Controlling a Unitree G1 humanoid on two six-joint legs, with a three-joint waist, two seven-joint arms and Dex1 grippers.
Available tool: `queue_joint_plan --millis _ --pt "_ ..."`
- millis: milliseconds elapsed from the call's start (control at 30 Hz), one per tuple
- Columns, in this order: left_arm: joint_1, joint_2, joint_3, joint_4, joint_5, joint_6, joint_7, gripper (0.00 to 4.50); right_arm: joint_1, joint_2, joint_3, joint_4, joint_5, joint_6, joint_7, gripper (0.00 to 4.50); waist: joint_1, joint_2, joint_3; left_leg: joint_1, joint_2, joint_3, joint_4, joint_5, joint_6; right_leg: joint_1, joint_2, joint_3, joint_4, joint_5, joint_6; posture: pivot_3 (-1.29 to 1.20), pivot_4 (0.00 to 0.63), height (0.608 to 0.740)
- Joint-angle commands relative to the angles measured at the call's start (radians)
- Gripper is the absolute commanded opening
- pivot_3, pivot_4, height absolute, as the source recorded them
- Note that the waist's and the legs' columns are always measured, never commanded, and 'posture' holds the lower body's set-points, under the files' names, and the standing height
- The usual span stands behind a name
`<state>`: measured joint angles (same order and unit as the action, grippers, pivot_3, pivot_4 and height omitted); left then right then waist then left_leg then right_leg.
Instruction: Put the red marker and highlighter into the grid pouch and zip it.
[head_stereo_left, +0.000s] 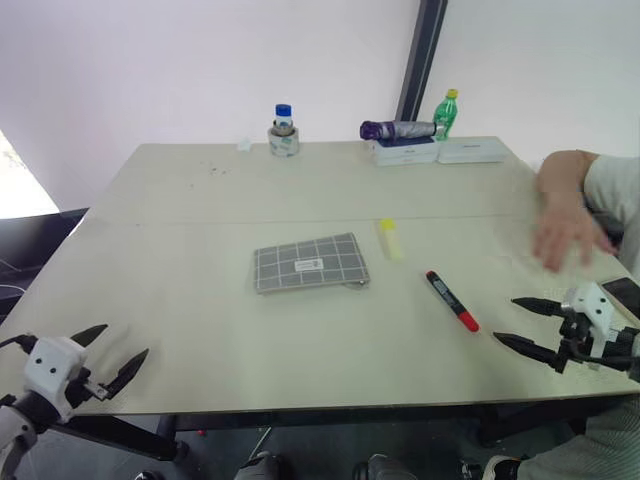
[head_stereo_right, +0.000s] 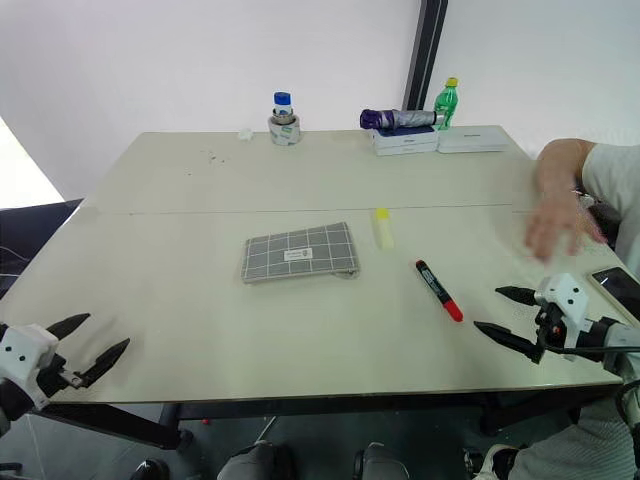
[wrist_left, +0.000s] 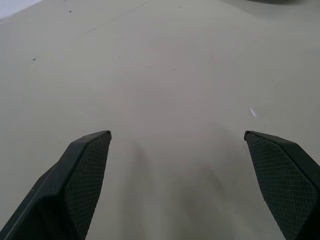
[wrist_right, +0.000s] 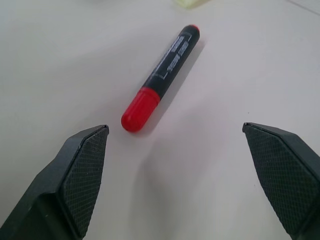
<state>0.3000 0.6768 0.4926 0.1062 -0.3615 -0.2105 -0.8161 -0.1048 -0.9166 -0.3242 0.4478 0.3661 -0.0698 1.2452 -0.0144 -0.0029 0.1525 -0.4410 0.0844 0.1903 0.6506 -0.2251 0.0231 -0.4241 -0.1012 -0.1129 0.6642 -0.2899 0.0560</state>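
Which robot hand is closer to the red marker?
The right gripper. It sits open just past the red marker's red cap end, not touching it. The left gripper, also open, is far away at the table's other near corner.

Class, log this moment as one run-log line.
left gripper: open, empty | right gripper: open, near red marker | highlighter: beside grid pouch | person's hand: over table
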Motion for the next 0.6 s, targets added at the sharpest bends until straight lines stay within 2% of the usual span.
queue_joint_plan --millis 33,300,600 --pt "0.002 0.018 0.027 -0.022 -0.007 -0.035 -0.021 4.50 -0.025 -0.031 -0.028 0.034 -0.003 -0.037 0.009 4.46 0.000 0.000 0.000 0.000 0.000 0.000 0.000 0.000 0.000 0.000 0.000 0.000 0.000 0.000 0.000 0.00 0.150 0.740" --pt "-0.040 0.043 0.019 -0.011 0.010 0.005 -0.009 4.50 -0.064 -0.018 -0.021 0.049 0.007 -0.025 0.006 4.46 -0.001 0.000 0.000 0.000 0.000 0.000 0.000 0.000 0.000 0.000 0.000 0.000 0.000 0.000 0.000 0.00 0.150 0.740" --pt "-0.081 0.045 0.014 0.014 0.018 -0.042 -0.018 4.50 -0.103 0.007 -0.007 0.050 0.003 -0.031 -0.014 4.46 -0.002 0.000 0.000 0.000 0.000 0.000 0.000 0.000 0.000 0.000 0.000 0.000 0.000 0.001 0.001 0.00 0.150 0.740"
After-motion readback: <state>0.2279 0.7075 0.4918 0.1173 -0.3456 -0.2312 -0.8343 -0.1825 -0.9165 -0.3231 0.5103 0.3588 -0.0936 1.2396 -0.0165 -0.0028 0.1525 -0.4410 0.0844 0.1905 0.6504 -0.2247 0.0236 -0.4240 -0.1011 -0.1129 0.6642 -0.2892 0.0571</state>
